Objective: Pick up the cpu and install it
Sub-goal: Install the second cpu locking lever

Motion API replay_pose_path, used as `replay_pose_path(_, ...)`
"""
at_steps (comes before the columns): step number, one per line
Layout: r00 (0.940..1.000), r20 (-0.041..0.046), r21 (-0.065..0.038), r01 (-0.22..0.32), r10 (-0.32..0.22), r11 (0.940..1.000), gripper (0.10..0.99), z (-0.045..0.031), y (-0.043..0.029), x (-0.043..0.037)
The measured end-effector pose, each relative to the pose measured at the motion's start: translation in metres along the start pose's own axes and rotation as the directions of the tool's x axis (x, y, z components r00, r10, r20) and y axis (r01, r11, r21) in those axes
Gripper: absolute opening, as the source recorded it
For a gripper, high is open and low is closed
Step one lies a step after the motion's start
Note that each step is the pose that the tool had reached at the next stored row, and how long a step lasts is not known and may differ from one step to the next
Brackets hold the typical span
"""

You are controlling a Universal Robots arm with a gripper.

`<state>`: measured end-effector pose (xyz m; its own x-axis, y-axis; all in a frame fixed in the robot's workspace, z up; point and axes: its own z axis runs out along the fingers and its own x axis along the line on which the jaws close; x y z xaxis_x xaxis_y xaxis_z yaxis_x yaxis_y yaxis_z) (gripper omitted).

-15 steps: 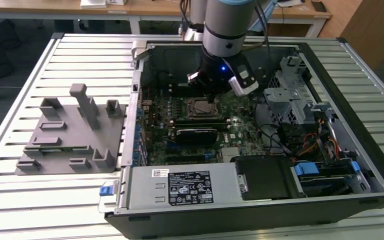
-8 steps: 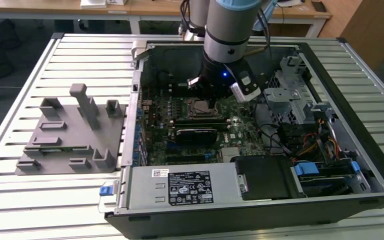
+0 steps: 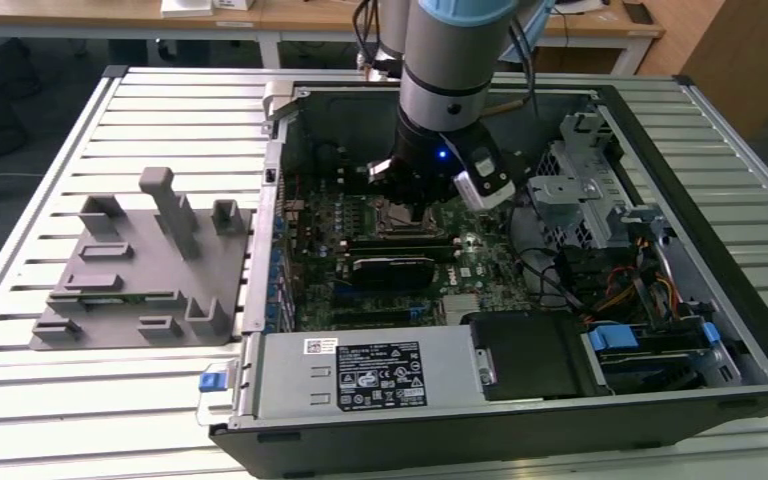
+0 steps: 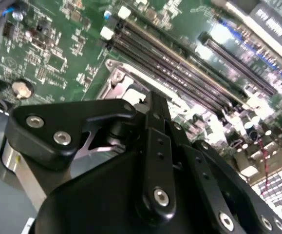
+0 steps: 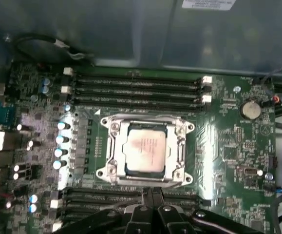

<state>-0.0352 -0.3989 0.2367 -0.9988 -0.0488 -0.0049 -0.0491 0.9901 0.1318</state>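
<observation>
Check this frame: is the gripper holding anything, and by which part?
Nothing appears held. The cpu lies in the socket frame, apart from the gripper beside it.

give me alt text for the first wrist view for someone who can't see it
The cpu lies flat in its metal socket frame on a green motherboard. Dark memory slots run alongside, and the black end effector hangs beside the socket.

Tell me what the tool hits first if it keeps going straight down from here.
Most likely the cpu, which already sits in the socket frame on the motherboard. In the first wrist view the tool hangs just beside that frame, so depth is uncertain and it might meet the frame's edge or the memory slots instead.
</observation>
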Motion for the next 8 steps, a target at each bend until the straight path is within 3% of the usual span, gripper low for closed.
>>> replay_pose_path(3,1.0000,0.0001,0.000,0.000,0.000,1.0000,0.106,-0.0007,-0.0055,0.0024)
replay_pose_path(8,1.0000,0.0002,0.000,0.000,0.000,1.0000,0.106,-0.0001,-0.0062,0.0149)
